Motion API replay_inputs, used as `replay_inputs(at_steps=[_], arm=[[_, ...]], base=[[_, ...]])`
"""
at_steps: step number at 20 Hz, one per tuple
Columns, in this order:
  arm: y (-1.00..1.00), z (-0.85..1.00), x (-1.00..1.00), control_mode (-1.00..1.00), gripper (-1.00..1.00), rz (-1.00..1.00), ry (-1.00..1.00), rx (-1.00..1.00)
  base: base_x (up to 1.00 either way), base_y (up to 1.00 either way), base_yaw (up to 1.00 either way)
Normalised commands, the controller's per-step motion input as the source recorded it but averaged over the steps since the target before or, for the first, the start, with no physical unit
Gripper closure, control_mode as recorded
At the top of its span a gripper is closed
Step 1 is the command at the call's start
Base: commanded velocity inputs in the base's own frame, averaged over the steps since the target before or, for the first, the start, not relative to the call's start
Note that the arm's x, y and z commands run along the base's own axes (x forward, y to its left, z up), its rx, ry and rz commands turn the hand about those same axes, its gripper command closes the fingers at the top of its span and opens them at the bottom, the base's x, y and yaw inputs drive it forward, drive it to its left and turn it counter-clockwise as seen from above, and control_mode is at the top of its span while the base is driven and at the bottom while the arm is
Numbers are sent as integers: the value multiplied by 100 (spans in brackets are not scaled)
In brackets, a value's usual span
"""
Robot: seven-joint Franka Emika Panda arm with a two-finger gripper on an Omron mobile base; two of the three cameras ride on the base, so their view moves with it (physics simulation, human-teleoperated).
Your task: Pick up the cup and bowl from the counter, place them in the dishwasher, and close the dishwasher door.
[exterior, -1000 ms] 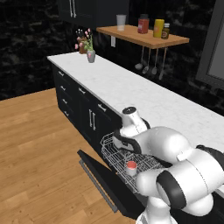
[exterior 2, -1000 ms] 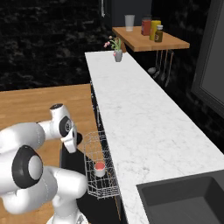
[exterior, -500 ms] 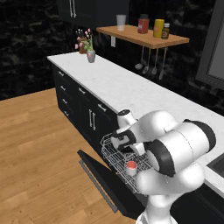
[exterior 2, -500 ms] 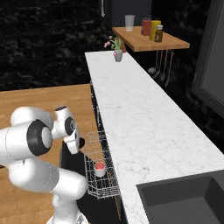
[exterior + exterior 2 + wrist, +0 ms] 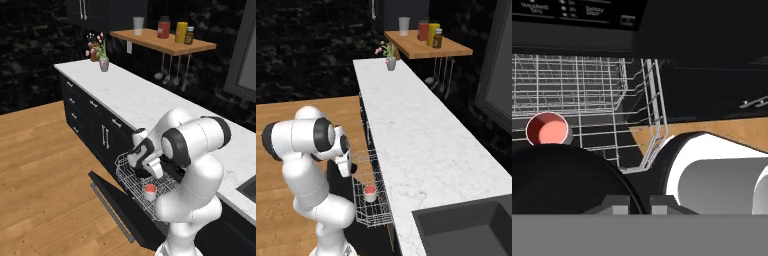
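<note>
The cup (image 5: 150,190) is sitting upright in the white wire rack (image 5: 131,176) that is pulled out of the dishwasher (image 5: 150,220), its red inside facing up; the right base view is showing it (image 5: 370,192) in the same rack (image 5: 372,212), just below the edge of the counter (image 5: 416,150). In the hand view the cup (image 5: 547,129) is standing on the rack floor (image 5: 587,90) at the left, with the rack's corner post rising to its right.

The gripper (image 5: 632,204) is hanging over the rack with its jaws drawn narrow around the rim of the bowl (image 5: 562,180), a round black shape that is spreading from the finger tips (image 5: 614,204) across the lower left of the hand view. The bowl's far edge is lying just beside the cup. From the left base view the hand (image 5: 148,161) is hovering low over the rack's back half, with a dark round shape, probably the bowl (image 5: 141,172), showing under it.

The dishwasher door (image 5: 115,212) is lying open, tilted down and out over the wooden floor (image 5: 45,170), its bar handle along the outer edge.

On the far end of the counter (image 5: 150,102) a small vase of flowers (image 5: 102,60) is standing, and above it a wooden wall shelf (image 5: 165,44) is carrying a glass tumbler (image 5: 138,25) and three jars (image 5: 175,31)
</note>
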Motion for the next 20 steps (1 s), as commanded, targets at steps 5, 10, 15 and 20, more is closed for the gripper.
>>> replay_inputs(at_steps=[5,10,15,20], arm=[[-10,-43,24,-100,100,-8,9,-5],[-19,-24,23,-100,100,-8,6,-2],[-7,-25,25,-100,100,-6,6,-1],[0,-47,10,-100,100,-3,8,-7]], base=[[0,0,0],[0,0,0],[0,0,0],[0,0,0]])
